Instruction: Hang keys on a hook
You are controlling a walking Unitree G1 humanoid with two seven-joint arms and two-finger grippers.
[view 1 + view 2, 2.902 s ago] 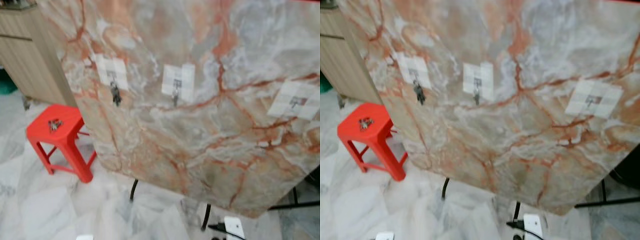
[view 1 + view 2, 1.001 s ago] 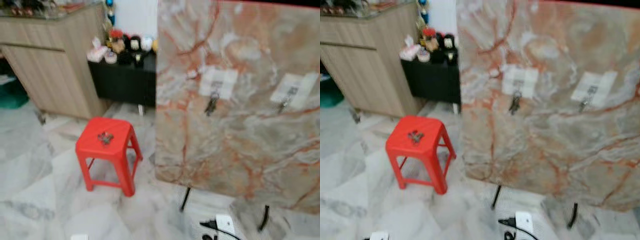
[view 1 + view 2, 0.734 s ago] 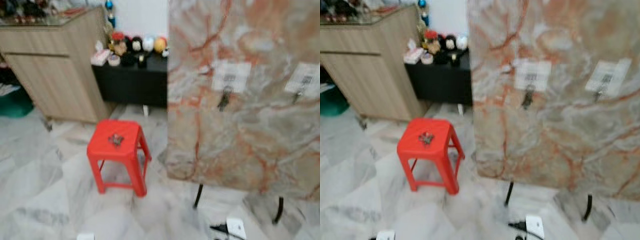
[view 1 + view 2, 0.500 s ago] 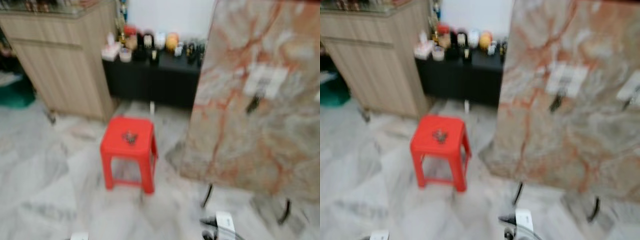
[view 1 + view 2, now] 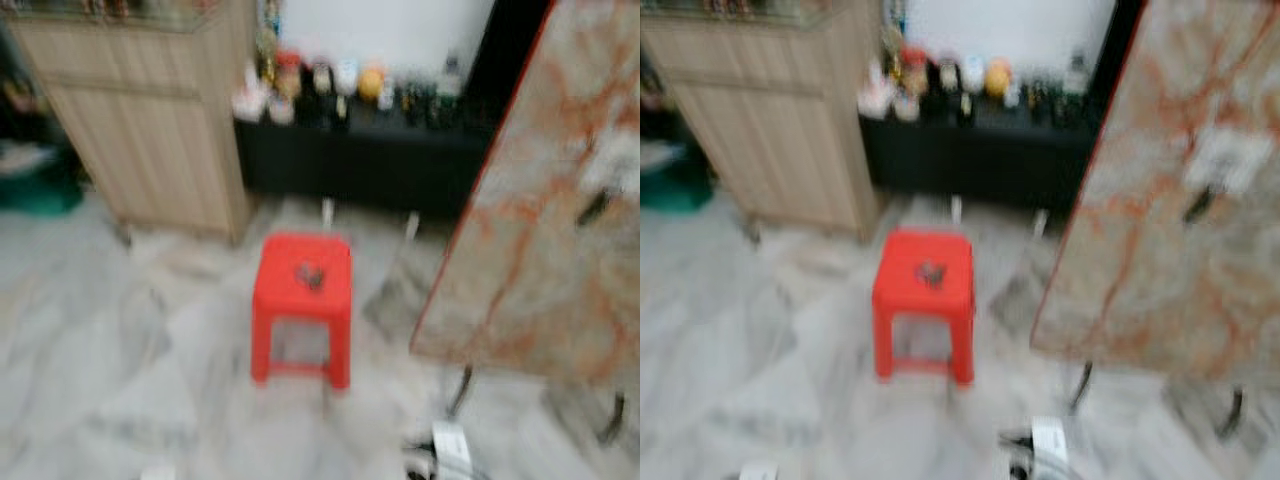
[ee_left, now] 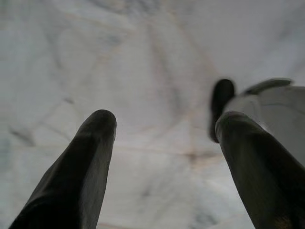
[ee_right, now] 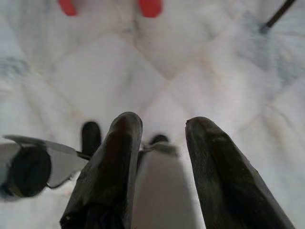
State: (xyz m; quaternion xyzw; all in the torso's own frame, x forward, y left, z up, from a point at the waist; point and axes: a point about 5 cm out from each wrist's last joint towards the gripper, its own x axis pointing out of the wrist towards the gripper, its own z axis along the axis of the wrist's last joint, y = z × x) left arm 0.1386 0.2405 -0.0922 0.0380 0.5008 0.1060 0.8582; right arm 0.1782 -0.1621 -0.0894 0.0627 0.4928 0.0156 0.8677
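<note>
Keys (image 5: 308, 274) resting loose on top of red stool (image 5: 300, 300), near centre of head view, slightly toward 6 o'clock; small dark cluster, blurred, details not legible. Stool standing on pale marble floor (image 5: 110, 400), out in the open, likely so as to keep keys reachable from above. Marble-patterned board (image 5: 560, 220) at 3 o'clock, propped upright on thin dark legs, carrying white adhesive hook pad (image 5: 1230, 160) with dark item hanging beneath, possibly another key; upright face presumably meant to let hung things dangle free. Wooden cabinet (image 5: 150, 120) at 10 o'clock and black low shelf (image 5: 370, 150) with small ornaments at 12 o'clock, both beyond stool.

Left gripper (image 6: 164, 129) pointed down at bare floor, fingers spread wide, holding nothing. Right gripper (image 7: 162, 138) likewise pointed floorward, fingers parted with narrower gap, empty; red stool feet visible at far edge of its view. Both arms in motion, consistent with approach phase: pickup not yet begun, keys well apart from both grippers and from hook.
</note>
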